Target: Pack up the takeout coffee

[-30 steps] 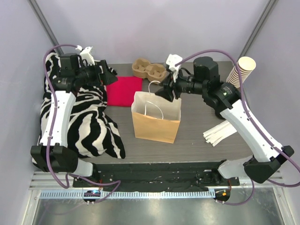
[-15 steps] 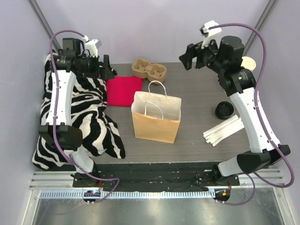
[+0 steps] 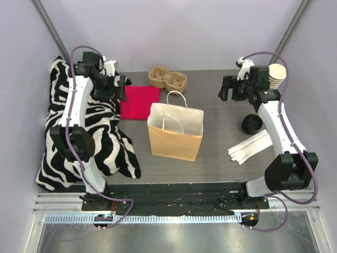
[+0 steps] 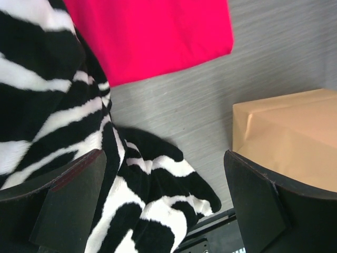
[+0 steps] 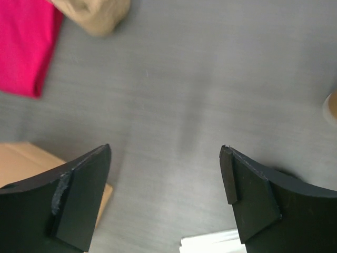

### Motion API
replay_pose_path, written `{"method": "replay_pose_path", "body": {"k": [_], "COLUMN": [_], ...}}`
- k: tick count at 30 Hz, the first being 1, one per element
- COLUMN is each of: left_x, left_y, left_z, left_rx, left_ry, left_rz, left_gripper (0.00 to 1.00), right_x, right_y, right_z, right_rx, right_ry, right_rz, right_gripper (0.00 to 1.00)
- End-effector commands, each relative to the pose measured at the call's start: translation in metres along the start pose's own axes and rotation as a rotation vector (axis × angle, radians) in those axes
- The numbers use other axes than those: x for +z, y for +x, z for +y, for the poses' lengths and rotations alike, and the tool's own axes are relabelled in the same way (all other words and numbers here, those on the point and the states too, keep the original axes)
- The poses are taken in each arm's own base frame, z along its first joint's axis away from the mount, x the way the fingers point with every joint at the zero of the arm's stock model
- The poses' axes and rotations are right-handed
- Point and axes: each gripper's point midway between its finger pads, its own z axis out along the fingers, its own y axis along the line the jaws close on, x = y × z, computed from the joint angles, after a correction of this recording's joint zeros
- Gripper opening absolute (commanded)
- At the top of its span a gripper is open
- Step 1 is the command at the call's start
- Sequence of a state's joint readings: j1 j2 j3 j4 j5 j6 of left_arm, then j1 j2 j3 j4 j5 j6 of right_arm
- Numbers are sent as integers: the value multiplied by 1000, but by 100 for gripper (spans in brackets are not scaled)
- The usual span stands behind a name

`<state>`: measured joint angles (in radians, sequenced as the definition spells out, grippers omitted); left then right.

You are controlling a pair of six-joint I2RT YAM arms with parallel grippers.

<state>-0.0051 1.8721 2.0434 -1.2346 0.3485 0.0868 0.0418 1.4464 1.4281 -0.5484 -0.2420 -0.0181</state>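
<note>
Right gripper [image 3: 227, 95] pulled back from over upright tan paper bag [image 3: 176, 138] to far right, open, empty; left gripper [image 3: 122, 88] open too. No coffee visible; unsupported bag may tip.

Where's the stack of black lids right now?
In the top view, the stack of black lids sits on the right side of the table, just above the white strips in that picture and well right of the paper bag.

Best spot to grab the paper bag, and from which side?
Likely the far handle loop, from above: the paper bag stands upright with its mouth open, and that loop sticks up clear of the rim, leaving room for jaws to close across it.
</note>
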Motion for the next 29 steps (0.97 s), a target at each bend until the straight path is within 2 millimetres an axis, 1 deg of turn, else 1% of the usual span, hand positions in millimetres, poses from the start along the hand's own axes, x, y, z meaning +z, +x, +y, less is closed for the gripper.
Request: {"method": "replay_pose_path", "body": {"k": [1, 2, 3, 5, 6, 7, 8, 9, 10, 11, 12, 13, 14, 19, 25, 29], "left_x": [9, 10, 13, 16, 16, 17, 17, 21, 16, 18, 18, 13, 14, 4, -7, -13], "left_y": [22, 25, 35, 41, 51, 54, 53, 63, 63, 69, 72, 72, 76, 77, 73, 66], "left_z": [5, 6, 7, 9, 8, 6, 8, 9, 3, 3, 0, -2, -3, -4, -4, -4], "left_rx": [-3, -3, -8, -6, -7, 7, 29, 38, 65, 76, 77, 78, 74, 65, 84, 96], "left_ry": [-20, -22, -27, -37, -43, -52, -85, -104, -116, -128, -123, -121, -118, -140, -156, -168], "left_rz": [28, 33, 54, 50, 60, 60, 45, 68, 52, 61, 63, 49, 55, 14, -26, -53], "left_gripper": [100, 100, 99, 100, 100, 100, 100, 100, 100, 100, 100, 100, 100, 100, 100, 100], "right_x": [4, 2, 2, -2, -4, -6, -6, -10, -11, -12, -15, -16, -17, -29, -36, -40], "right_y": [35, 47, 50, 62, 64, 66, 73, 72, 73, 77, 76, 79, 78, 74, 70, 59], "right_z": [1, 0, -1, -1, -2, -1, -1, 0, 1, 2, 2, 2, 3, 5, 7, 7], "right_rx": [-26, -23, -24, -23, -23, -23, -21, -20, -17, -14, -15, -13, -13, -15, -14, -17], "right_ry": [-17, -11, -8, -1, 0, 0, 2, 2, -1, -4, -4, -3, -5, 3, 1, 6], "right_rz": [50, 63, 60, 74, 75, 74, 86, 77, 75, 81, 71, 75, 71, 41, 23, -5], "right_gripper": [96, 98, 99, 100, 100, 100, 100, 100, 100, 100, 100, 100, 100, 100, 100, 100]}}
